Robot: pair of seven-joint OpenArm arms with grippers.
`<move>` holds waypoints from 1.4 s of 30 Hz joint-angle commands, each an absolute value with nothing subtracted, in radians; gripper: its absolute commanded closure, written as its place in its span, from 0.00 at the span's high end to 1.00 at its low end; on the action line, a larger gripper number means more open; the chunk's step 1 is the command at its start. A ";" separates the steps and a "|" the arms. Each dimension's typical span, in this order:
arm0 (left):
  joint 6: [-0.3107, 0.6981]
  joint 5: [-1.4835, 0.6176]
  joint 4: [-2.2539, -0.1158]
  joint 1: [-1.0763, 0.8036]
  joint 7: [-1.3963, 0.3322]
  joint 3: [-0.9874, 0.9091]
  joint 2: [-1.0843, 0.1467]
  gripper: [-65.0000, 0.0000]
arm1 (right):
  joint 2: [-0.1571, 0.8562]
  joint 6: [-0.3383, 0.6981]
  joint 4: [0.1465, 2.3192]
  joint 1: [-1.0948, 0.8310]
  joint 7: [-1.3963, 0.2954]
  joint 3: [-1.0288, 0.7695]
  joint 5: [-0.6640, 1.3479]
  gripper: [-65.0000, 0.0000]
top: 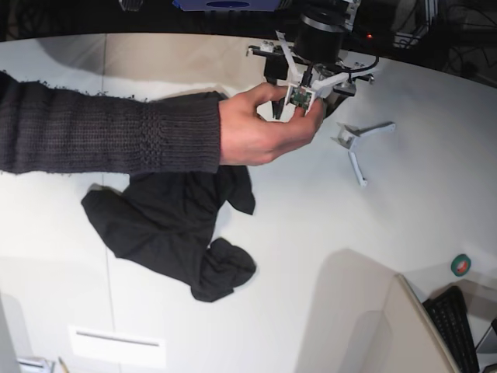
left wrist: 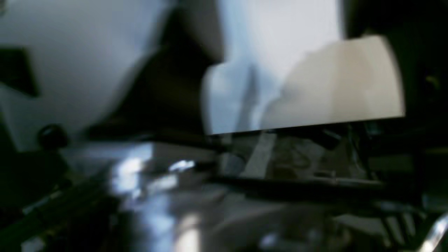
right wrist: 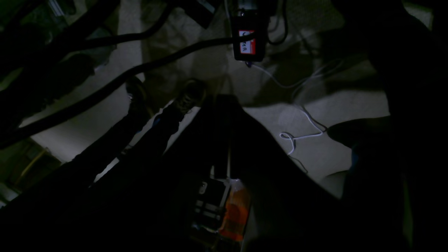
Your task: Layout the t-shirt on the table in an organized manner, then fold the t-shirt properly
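The black t-shirt (top: 167,225) lies crumpled in a heap on the cream table (top: 326,233), left of the middle in the base view. At the table's far edge, a person's hand (top: 268,124) in a dark knitted sleeve grips the end of my left arm, covering most of the left gripper (top: 289,84). Its jaws can be partly made out there, and the left wrist view is a blur of white and dark shapes. My right arm is out of the base view. Its wrist view is very dark, shows floor and cables, and its gripper is shut.
A white Y-shaped plastic piece (top: 357,144) lies right of the hand. A small green roll (top: 462,264) sits near the right edge, with a black keyboard (top: 458,326) below it. A white rectangular plate (top: 116,346) is at the front left.
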State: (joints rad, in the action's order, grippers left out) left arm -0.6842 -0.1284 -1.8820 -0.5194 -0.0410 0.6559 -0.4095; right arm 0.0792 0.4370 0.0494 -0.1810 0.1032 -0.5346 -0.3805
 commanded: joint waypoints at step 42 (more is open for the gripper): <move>-0.698 -0.105 -1.819 -0.677 0.216 0.654 -0.476 0.54 | 0.084 0.446 0.048 -0.191 0.099 -0.533 -0.383 0.00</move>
State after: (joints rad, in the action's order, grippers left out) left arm -0.6918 -0.1265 -1.8046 -0.6685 0.1864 0.6518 -0.4690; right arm 0.0792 0.4370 0.0494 -0.1814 0.1028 -0.5346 -0.3805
